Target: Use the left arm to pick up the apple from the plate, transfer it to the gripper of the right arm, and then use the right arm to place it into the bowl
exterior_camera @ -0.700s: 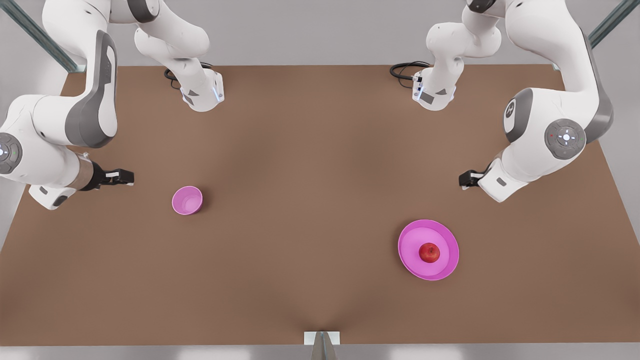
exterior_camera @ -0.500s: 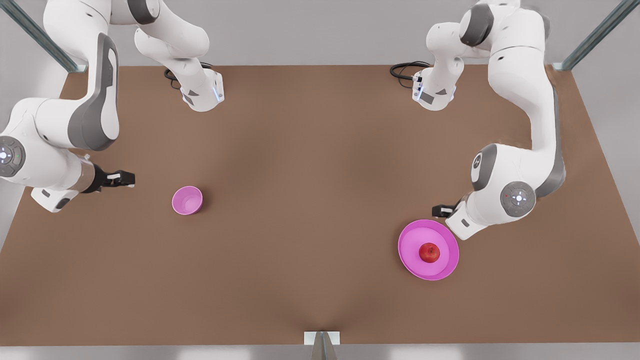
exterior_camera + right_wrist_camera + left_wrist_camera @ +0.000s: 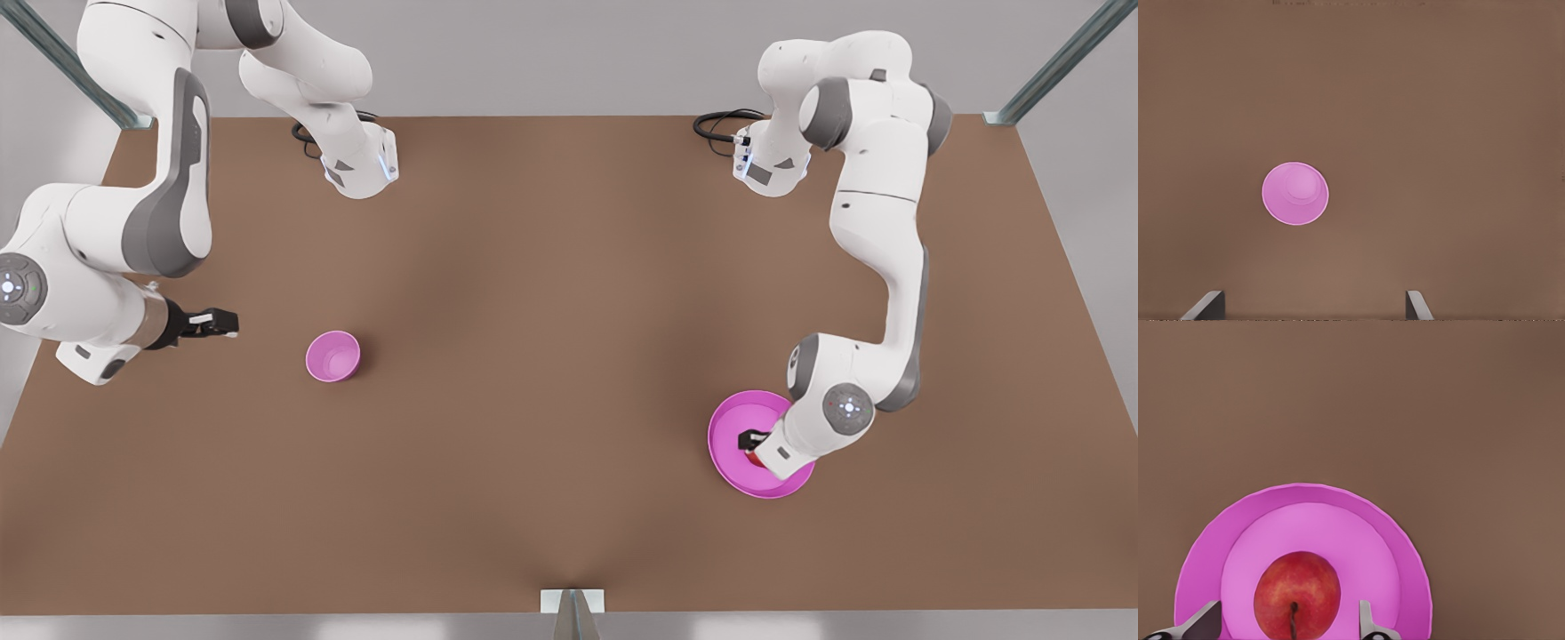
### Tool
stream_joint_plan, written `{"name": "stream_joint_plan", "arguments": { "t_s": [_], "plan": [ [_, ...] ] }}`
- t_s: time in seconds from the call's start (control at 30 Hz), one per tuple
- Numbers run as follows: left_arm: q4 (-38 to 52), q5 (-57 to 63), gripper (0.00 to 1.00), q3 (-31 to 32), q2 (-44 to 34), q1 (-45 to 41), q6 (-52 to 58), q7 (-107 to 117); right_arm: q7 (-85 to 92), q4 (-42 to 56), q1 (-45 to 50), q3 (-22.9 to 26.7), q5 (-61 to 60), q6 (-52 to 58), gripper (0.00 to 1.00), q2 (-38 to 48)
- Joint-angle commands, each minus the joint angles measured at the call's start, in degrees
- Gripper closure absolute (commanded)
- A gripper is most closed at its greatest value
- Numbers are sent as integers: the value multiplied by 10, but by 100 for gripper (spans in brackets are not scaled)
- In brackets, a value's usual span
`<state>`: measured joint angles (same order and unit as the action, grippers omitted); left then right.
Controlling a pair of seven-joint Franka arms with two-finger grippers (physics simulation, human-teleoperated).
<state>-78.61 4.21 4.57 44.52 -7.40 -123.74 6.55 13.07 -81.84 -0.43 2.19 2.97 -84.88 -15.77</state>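
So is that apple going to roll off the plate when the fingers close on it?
Possibly: the apple is round and smooth, so an off-centre squeeze may roll it. The left tool is open astride it, roughly centred. The plate has a raised rim that should catch it.

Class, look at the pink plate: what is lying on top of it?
A red apple rests on the plate, between the open left claw fingers. In the front view that arm covers most of the apple.

You see a brown table (image 3: pixel 551 356). On it, a small pink bowl (image 3: pixel 333 356) stands at nine o'clock. A pink plate (image 3: pixel 733 427) lies at four o'clock.
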Motion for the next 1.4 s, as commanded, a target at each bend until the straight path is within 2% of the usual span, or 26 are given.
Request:
{"name": "stream_joint_plan", "arguments": {
  "t_s": [0.0, 1.37],
  "plan": [
    [0, 0, 0, 0, 2, 0, -39, 3, 20, -1, 0, 0, -1, 3, 0, 2],
    [-26, -1, 0, -2, 45, 8, -55, 5, 30, -4, 0, 1, 2, -1, 0, -6]
  ]
}}
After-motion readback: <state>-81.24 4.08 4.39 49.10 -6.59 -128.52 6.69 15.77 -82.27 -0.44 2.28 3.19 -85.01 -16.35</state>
